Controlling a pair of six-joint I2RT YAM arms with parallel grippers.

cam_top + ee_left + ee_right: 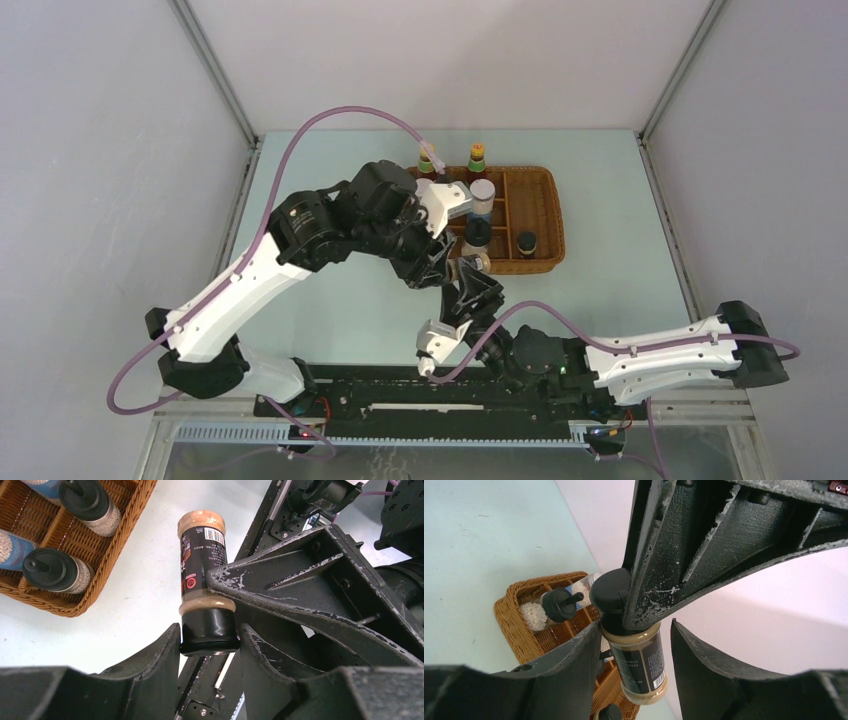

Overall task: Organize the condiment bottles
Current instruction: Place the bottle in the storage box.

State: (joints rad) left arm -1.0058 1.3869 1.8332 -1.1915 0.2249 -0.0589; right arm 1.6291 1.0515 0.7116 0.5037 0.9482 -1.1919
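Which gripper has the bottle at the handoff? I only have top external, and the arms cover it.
Observer: The left one. In the left wrist view, the left gripper pinches the black cap of the tan spice bottle, with both fingers touching it.
Operator: Right one clamped too?
Observer: No. In the right wrist view, the right gripper straddles the bottle's body, but a gap shows at one finger.
Operator: What's in the tray bottles nearest the grippers?
Observer: White granules. The left wrist view shows two black-capped bottles with clear sides, in separate compartments of the wicker tray.
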